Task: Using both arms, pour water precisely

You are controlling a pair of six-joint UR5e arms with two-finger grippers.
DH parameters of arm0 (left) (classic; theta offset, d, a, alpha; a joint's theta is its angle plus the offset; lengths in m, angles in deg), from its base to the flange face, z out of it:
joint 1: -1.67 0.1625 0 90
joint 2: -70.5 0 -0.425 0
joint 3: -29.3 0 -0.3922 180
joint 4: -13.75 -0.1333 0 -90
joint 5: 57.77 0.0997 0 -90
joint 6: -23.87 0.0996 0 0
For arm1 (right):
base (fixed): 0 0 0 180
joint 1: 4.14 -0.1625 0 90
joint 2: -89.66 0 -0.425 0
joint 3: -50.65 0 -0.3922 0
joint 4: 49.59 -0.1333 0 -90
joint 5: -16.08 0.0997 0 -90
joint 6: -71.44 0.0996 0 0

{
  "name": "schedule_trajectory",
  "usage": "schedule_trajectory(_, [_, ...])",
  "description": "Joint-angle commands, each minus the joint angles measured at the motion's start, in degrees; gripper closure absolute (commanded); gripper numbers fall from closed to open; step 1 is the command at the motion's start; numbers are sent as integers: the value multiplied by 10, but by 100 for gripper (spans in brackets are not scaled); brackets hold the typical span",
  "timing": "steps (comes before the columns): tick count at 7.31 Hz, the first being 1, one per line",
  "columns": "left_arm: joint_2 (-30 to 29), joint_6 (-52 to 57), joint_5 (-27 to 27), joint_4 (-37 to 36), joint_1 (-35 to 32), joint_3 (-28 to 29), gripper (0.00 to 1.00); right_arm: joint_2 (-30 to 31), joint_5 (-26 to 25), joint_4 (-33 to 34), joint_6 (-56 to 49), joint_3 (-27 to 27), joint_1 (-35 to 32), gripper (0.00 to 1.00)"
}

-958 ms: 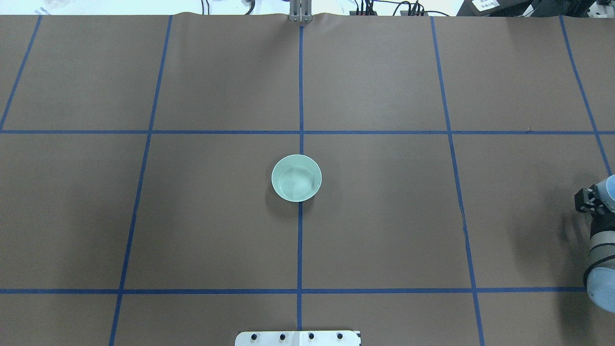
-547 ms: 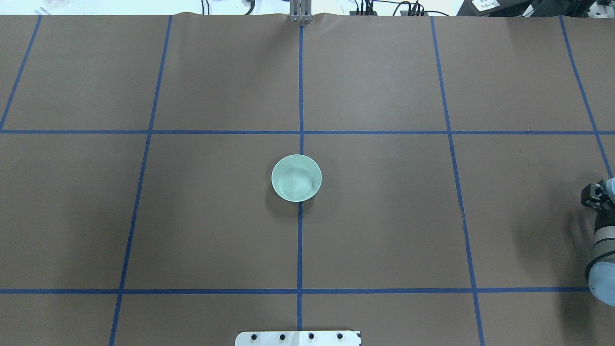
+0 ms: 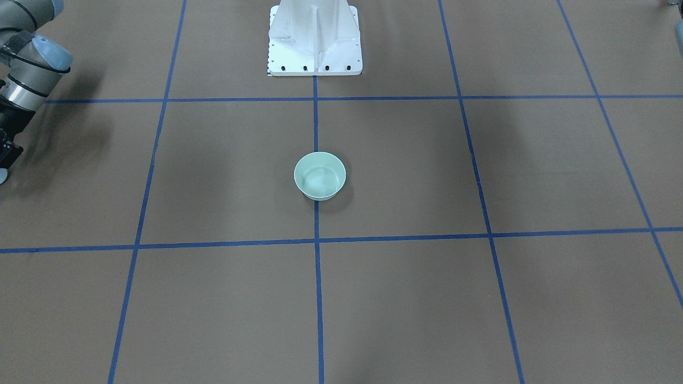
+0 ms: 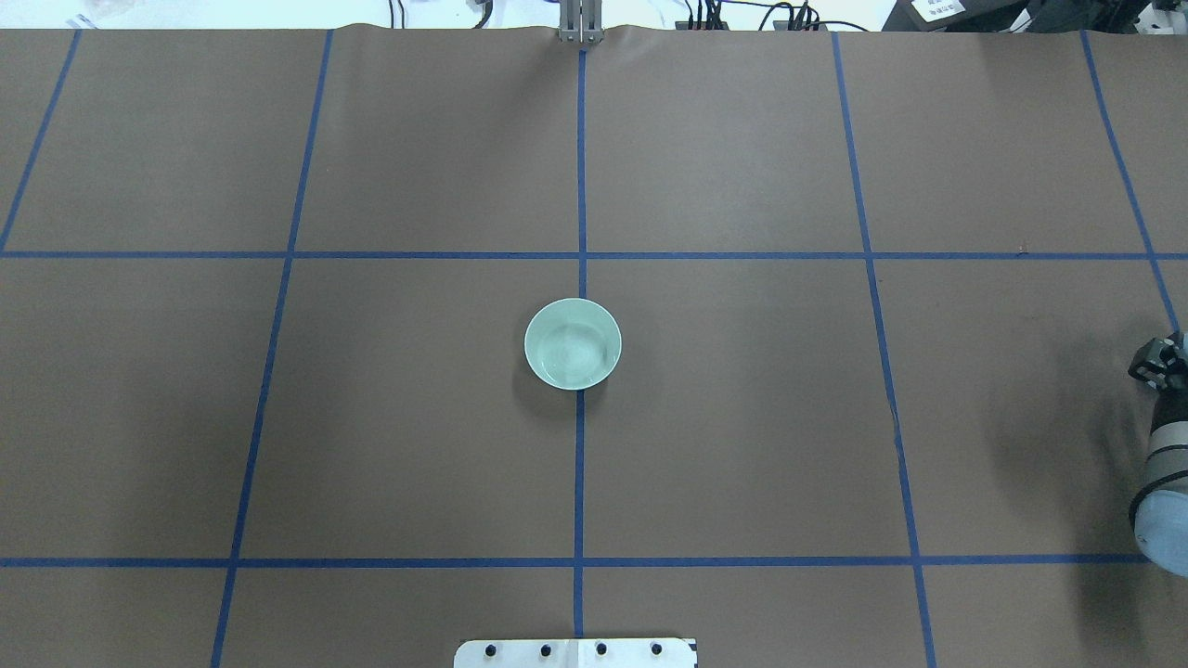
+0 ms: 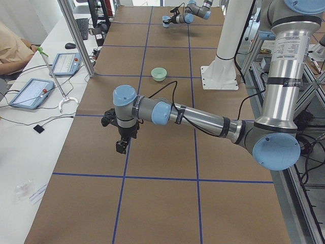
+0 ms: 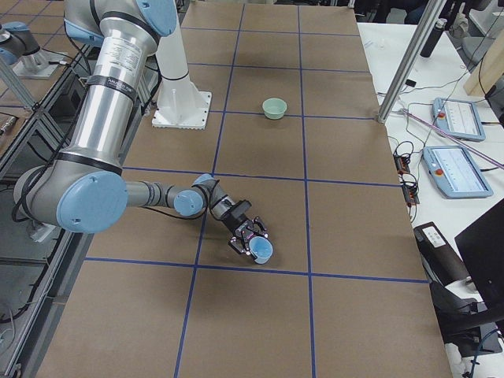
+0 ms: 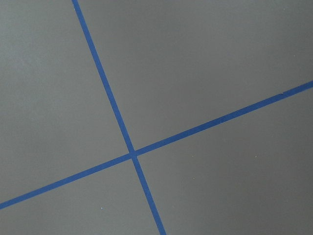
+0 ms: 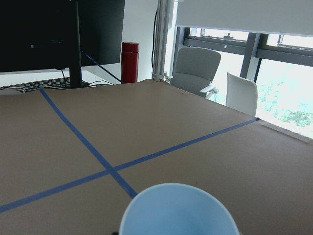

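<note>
Now we see a brown table (image 4: 742,445) marked with blue tape lines. A pale green bowl (image 4: 573,343) stands alone at its centre, on the middle line. The bowl looks empty, with no water seen in it.

The right arm (image 4: 1162,482) sits at the table's right edge, well apart from the bowl. Its right gripper (image 6: 252,239) is closing around a light-blue cup (image 8: 178,210), which is upright. We cannot tell whether the cup rests on the table or hangs just above it.

The left arm (image 5: 193,118) reaches over bare table at the opposite end, also well apart from the bowl. The left gripper (image 5: 121,146) points down with nothing visible in it. We cannot tell whether its jaws are open or closed.

We judge the pour from this cup still to come, with the cup just being grasped. Whether the left arm has a pour to make is unclear.

Compared with half a second ago, the overhead view shows that the right arm has slid further toward the right edge, so less of it shows. The bowl has not moved.
</note>
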Motion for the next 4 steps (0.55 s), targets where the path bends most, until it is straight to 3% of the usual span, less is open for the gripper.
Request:
schedule_trajectory(1, [8, 0, 0, 0, -1, 2, 0, -11, 4, -8, -81, -8, -46, 100])
schedule_trajectory(4, [28, 2, -2, -9, -50, 4, 0, -85, 20, -14, -197, -13, -88, 100])
